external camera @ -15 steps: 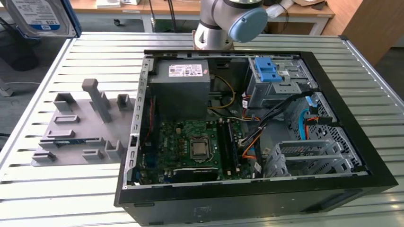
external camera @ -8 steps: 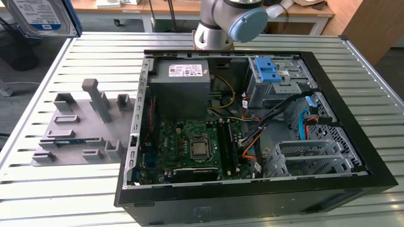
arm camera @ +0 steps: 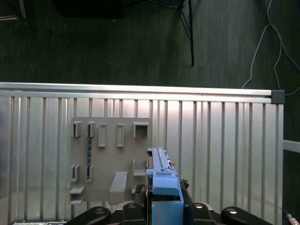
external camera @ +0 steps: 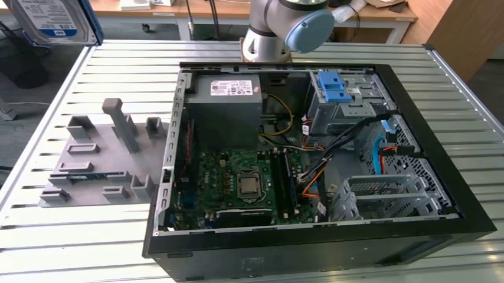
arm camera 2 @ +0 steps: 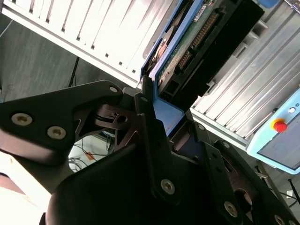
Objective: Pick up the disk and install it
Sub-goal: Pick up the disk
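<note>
The disk [external camera: 54, 20] hangs high at the exterior view's upper left, above the table's corner, its white-and-blue label and a blue rail facing the camera. In the first wrist view the disk [arm camera: 161, 180] is seen edge-on, with its blue bracket uppermost. My gripper [arm camera: 161, 201] is shut on it, one black finger on each side. The second wrist view shows the disk's green circuit board [arm camera 2: 187, 44] and blue rail sitting between the fingers [arm camera 2: 149, 126] of my gripper [arm camera 2: 168, 119].
An open black computer case [external camera: 417, 236] lies on the slatted metal table [external camera: 71, 247]. Inside it are a grey power-supply box [external camera: 224, 109], a cage with a blue latch [external camera: 339, 91] and an empty metal cage [external camera: 386, 191]. A grey slotted holder [external camera: 102, 156] lies beside the case.
</note>
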Action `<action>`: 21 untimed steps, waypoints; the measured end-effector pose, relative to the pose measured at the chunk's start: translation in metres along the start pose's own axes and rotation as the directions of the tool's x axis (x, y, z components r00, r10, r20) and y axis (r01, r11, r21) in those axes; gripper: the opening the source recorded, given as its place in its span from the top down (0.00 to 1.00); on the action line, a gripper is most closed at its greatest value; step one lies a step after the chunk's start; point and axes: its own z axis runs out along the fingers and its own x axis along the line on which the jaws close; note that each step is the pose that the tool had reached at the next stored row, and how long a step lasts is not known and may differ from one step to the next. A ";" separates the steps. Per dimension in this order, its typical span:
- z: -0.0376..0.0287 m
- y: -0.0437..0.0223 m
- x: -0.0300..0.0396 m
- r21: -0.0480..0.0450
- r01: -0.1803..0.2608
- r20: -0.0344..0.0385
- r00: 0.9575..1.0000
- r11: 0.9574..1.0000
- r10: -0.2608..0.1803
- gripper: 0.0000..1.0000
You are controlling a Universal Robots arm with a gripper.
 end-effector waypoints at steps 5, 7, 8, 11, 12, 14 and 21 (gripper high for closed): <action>0.0000 -0.0003 0.0000 0.000 0.001 0.006 1.000 1.000 -0.001 0.64; 0.0000 -0.0004 0.0000 0.000 0.001 0.008 1.000 1.000 -0.001 0.64; 0.0000 -0.0005 0.0000 0.000 0.001 0.010 1.000 1.000 -0.001 0.64; 0.0000 -0.0008 0.0000 0.000 0.002 0.013 1.000 1.000 -0.002 0.64; 0.0000 -0.0008 0.0000 0.000 0.002 0.015 1.000 1.000 -0.002 0.64; 0.0000 -0.0010 0.0000 0.000 0.002 0.017 1.000 1.000 -0.002 0.64; 0.0000 -0.0063 0.0000 0.000 0.003 0.021 1.000 1.000 -0.003 0.64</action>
